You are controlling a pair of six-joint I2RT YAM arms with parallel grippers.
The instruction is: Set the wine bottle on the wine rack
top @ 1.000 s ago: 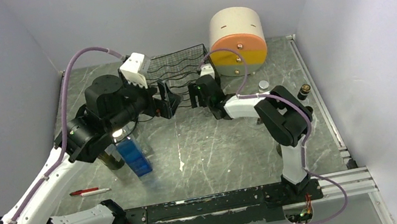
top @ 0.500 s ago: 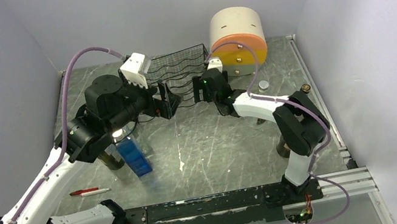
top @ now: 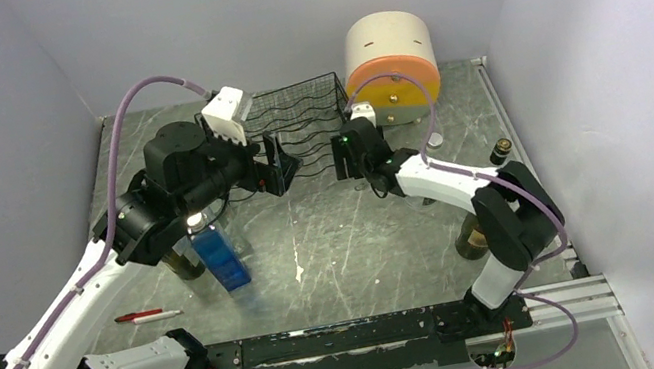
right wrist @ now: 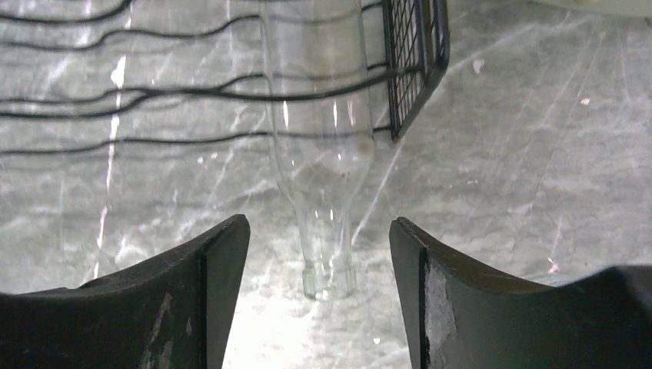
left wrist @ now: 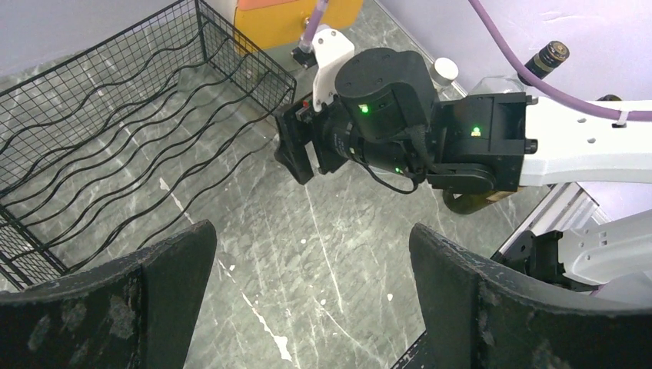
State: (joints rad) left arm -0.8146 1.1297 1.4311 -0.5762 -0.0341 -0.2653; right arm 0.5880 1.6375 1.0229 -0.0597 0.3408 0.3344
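A clear glass wine bottle lies in the black wire wine rack at its right end. Its neck sticks out of the rack's front toward my right gripper. That gripper is open, its fingers to either side of the bottle's mouth without touching it. From above, the right gripper is at the right front corner of the rack. My left gripper hovers open at the rack's front, nothing between its fingers. The bottle does not show clearly from above.
A round cream, orange and yellow drawer unit stands behind the rack on the right. A blue bottle and a dark bottle stand under the left arm. Two more dark bottles are right. A pen lies front left.
My right wrist has shifted to the right along the rack's front, with its elbow swung further out. The left arm has hardly moved.
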